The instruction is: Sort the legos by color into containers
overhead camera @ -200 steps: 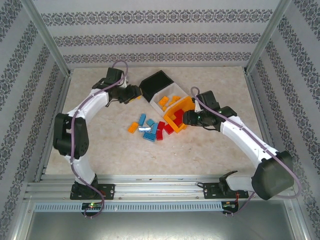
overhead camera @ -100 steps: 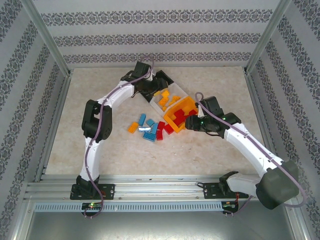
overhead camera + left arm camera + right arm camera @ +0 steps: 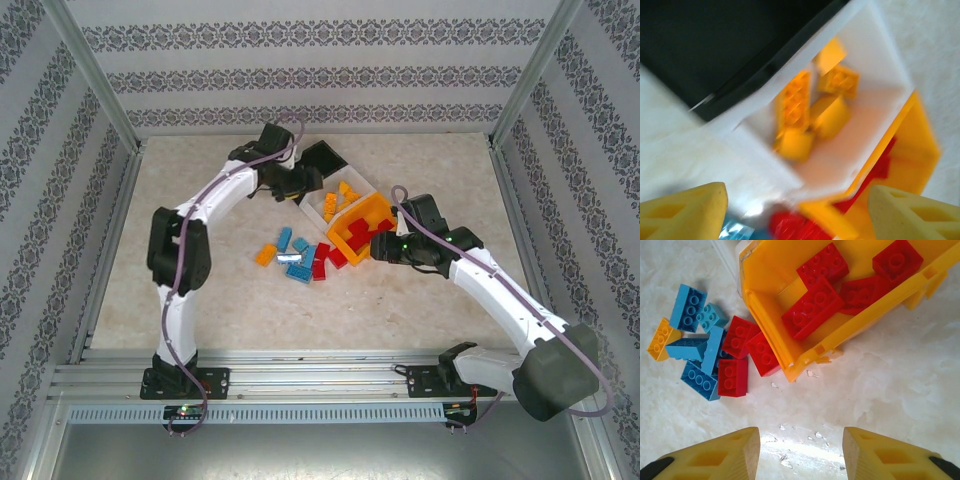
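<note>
Glossy plastic legos (image 3: 812, 307) & orange bin (image 3: 765, 270) on smooth marble-look table (image 3: 890, 370).

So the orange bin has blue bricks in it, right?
No. The orange bin has red bricks in it, as the right wrist view shows; the blue bricks lie outside on the table.

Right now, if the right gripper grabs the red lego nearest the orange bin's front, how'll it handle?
Probably rigid: the red lego looks like hard moulded plastic, so it shouldn't squash. Likely light, and its glossy sides might slip in a loose pinch. Flat and blocky, it should slide rather than roll, probably nudging the red brick beside it.
</note>
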Controlling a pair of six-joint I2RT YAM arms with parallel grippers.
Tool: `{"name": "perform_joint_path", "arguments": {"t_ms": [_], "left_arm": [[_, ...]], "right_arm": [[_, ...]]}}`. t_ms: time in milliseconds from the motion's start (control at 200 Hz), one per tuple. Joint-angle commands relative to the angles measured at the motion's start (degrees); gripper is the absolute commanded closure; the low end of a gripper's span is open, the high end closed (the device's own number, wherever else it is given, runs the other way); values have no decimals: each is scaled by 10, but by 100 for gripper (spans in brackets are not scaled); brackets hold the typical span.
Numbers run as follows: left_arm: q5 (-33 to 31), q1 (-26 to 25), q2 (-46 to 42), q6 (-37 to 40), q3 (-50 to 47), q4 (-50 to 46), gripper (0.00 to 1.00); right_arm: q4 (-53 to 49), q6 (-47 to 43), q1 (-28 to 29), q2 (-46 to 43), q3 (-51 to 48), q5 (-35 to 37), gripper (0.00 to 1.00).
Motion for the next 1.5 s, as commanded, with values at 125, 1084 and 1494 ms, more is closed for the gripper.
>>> {"name": "perform_joint_path", "arguments": {"t_ms": [125, 1084, 1494], "left_arm": [[-172, 0, -181, 175, -181, -126, 21], [-153, 1, -123, 203, -317, -33, 22], [-149, 9, -78, 199, -304, -21, 44]], "right_arm": [[19, 13, 19, 3, -9, -20, 49], [13, 36, 77, -9, -23, 21, 46], [19, 36, 76, -5, -29, 20, 46]]}}
